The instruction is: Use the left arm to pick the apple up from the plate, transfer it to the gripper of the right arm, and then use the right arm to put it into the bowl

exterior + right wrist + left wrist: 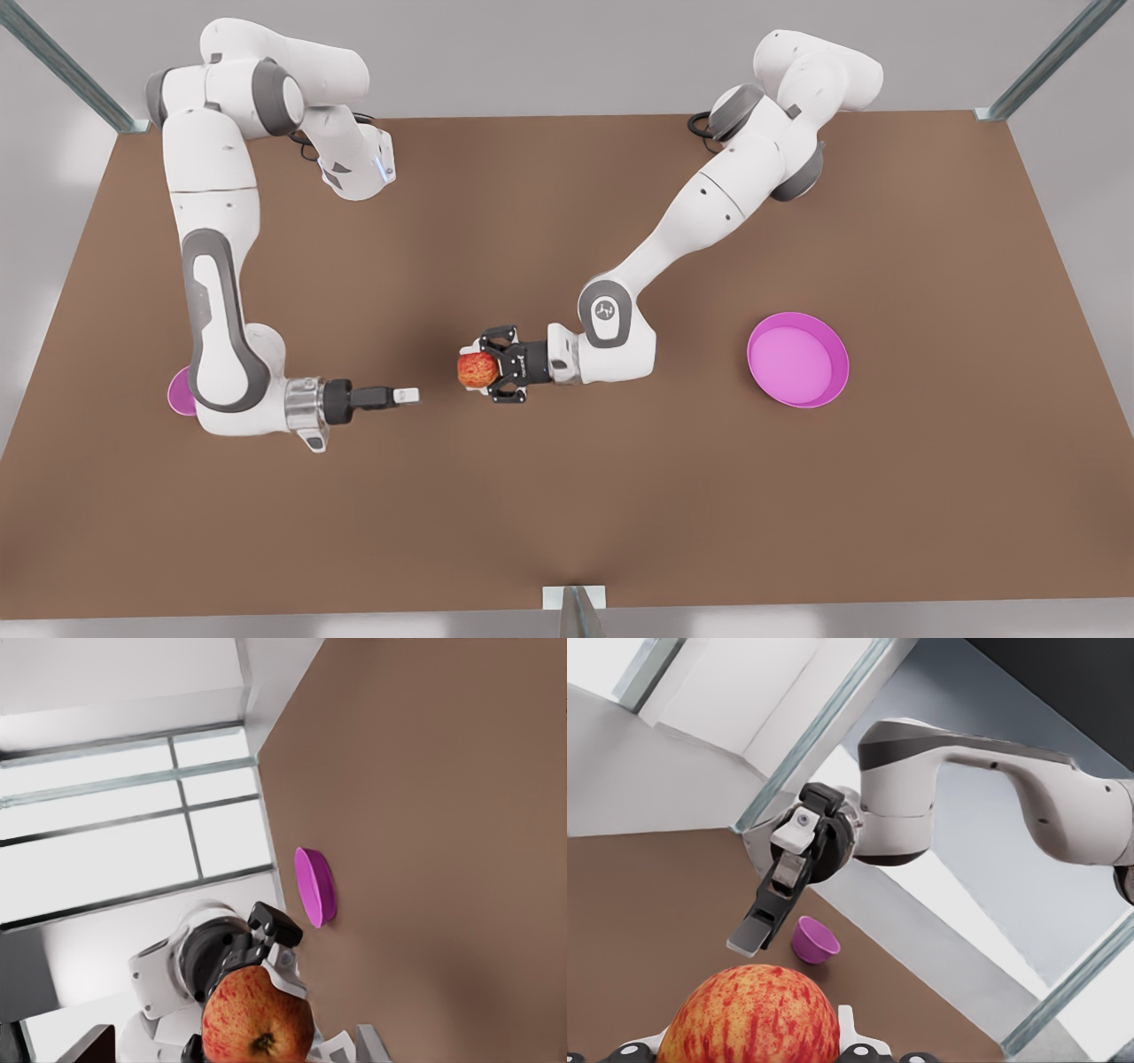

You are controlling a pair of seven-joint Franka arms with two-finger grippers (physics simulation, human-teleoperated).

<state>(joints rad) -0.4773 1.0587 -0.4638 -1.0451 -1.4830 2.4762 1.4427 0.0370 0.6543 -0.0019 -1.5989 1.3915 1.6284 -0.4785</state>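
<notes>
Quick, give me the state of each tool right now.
Left tool: shut on the apple, held above the table.
Right tool: holds nothing, pointing at the apple across a gap; open.

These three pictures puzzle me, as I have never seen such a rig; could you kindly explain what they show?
Two simulated robot arms work over a brown table. The front view looks down on the scene; the other two pictures come from cameras on each arm's wrist. The left gripper holds a red apple above the table. The right gripper points at it, a small gap between them; its fingers look open. A pink plate lies at the front view's right, and a small pink bowl sits behind the right arm.
</notes>
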